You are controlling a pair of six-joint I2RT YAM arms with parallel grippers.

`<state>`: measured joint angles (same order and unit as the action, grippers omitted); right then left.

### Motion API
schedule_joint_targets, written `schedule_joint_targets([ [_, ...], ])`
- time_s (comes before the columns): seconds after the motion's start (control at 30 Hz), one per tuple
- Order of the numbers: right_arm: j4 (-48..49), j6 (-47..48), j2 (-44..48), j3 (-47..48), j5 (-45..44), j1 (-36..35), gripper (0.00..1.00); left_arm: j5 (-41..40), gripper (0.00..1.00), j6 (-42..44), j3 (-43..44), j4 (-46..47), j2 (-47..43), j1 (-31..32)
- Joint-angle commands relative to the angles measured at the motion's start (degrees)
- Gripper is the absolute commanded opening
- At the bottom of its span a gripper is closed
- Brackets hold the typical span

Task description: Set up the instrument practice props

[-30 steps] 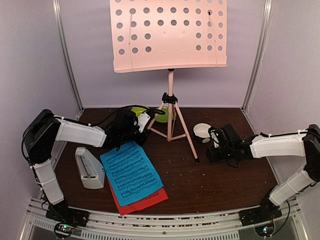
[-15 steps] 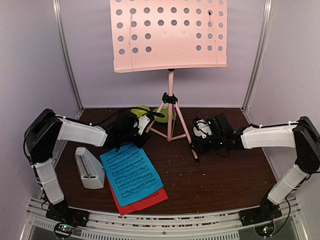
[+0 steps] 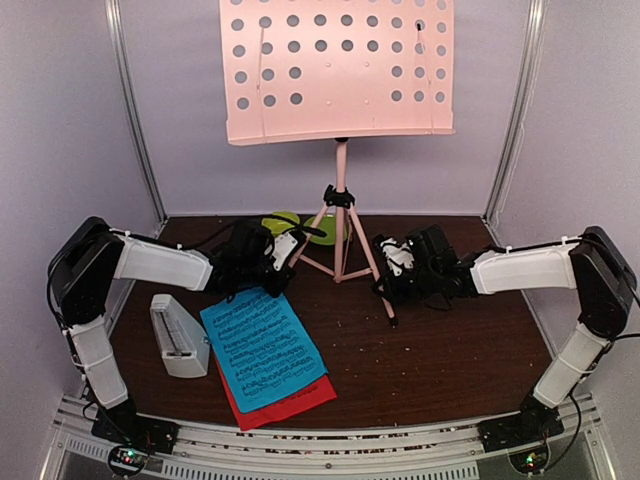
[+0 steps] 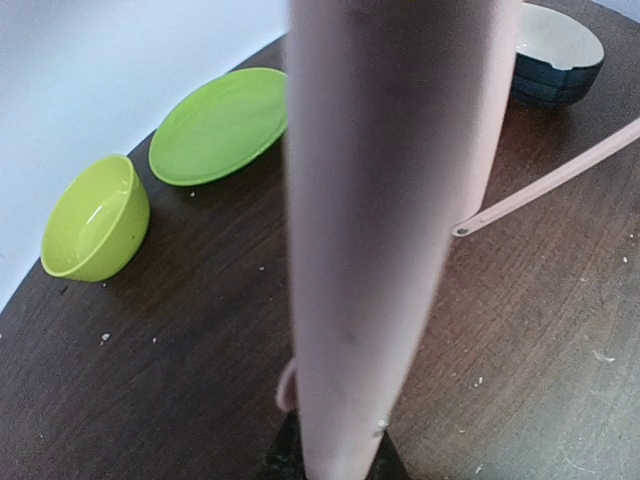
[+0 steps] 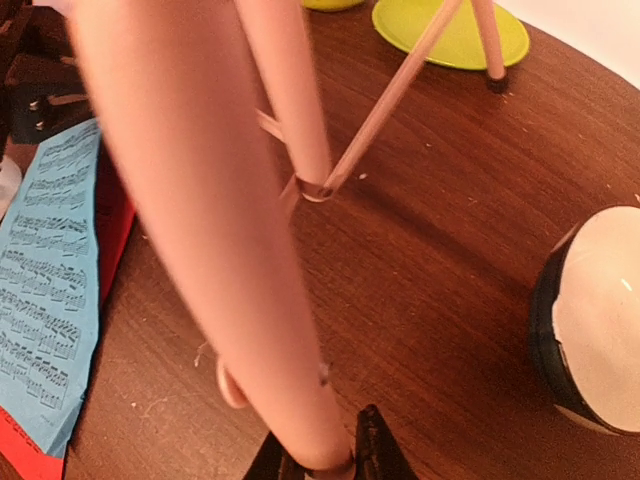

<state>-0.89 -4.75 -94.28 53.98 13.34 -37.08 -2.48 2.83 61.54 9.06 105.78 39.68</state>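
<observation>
Two wrist views showed what the overhead one hid: the left fingers (image 4: 282, 460) closed narrowly on one tripod leg of the music stand (image 3: 340, 70), the right fingers (image 5: 374, 452) on another, each leg running up between them. Overhead, the stand stood upright at the back of the bench (image 3: 440, 350), with the blue page (image 3: 262, 345) and metronome (image 3: 178, 335) front-left.

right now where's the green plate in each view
top external: green plate at back centre, partly behind the pink tripod legs
left wrist: plate upper left, up and right of the green bowl
right wrist: plate at top edge, right of centre
shared landmark: the pink tripod legs
</observation>
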Motion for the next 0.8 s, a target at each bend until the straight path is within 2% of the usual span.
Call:
schedule_joint_targets([
  [0.0,2.02,-0.42,2.26,-2.67,0.11,-0.4,0.1,0.53,0.09,-0.19,2.28,1.88,0.28,-0.92],
  [0.07,2.03,-0.63,3.76,-4.02,0.0,-0.45,0.01,1.44,0.05,-0.24,2.64,2.05,0.44,-0.85],
  [0.1,2.24,-0.73,4.57,-4.99,-0.06,-0.45,0.0,2.01,0.03,-0.39,2.69,2.06,0.47,-0.84],
  [0.37,3.18,-4.02,13.19,-13.09,-3.66,-0.66,0.0,2.52,0.0,-1.16,2.64,2.97,1.06,0.6],
  [0.63,2.91,-5.98,15.94,-17.97,-7.54,-1.63,0.0,1.6,0.01,0.37,6.85,1.72,4.04,2.86],
  [0.7,2.78,-6.33,16.2,-18.25,-8.23,-1.76,0.0,1.26,0.01,0.28,7.2,1.37,4.24,2.86],
  [0.77,2.32,-6.64,16.53,-18.16,-9.2,-2.02,0.01,1.22,0.07,0.71,8.03,-0.05,4.42,2.86],
])
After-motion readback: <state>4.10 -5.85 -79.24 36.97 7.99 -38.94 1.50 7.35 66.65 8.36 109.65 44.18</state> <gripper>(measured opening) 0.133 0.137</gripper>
